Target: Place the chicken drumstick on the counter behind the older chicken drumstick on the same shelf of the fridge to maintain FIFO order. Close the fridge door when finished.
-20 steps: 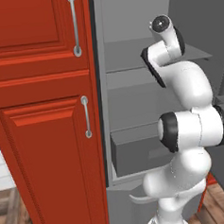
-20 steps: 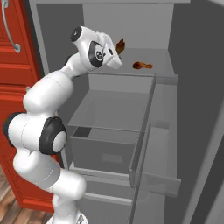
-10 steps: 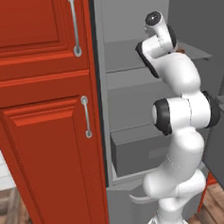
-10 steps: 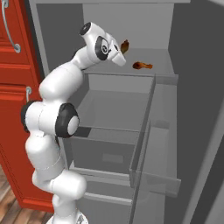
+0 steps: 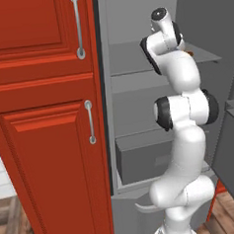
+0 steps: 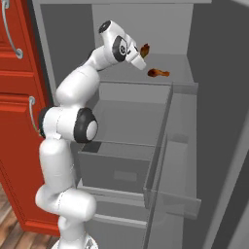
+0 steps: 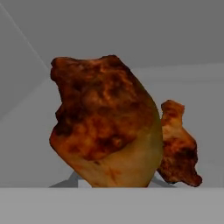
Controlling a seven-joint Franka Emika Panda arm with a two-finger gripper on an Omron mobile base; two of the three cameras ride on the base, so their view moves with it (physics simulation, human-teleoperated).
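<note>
Fridge open; gripper clamps drumstick above top shelf, older drumstick lying just beside.

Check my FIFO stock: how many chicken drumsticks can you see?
2. One chicken drumstick is carried at the tool, above the top shelf; the older drumstick lies on that shelf. Others may be hidden.

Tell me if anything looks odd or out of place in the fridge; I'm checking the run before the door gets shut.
Nothing stands out. One chicken drumstick lies flat on the upper shelf. The gripper holds the other drumstick in the air above that shelf. The drawer below sits pushed in, and nothing looks spilled or damaged.
</note>
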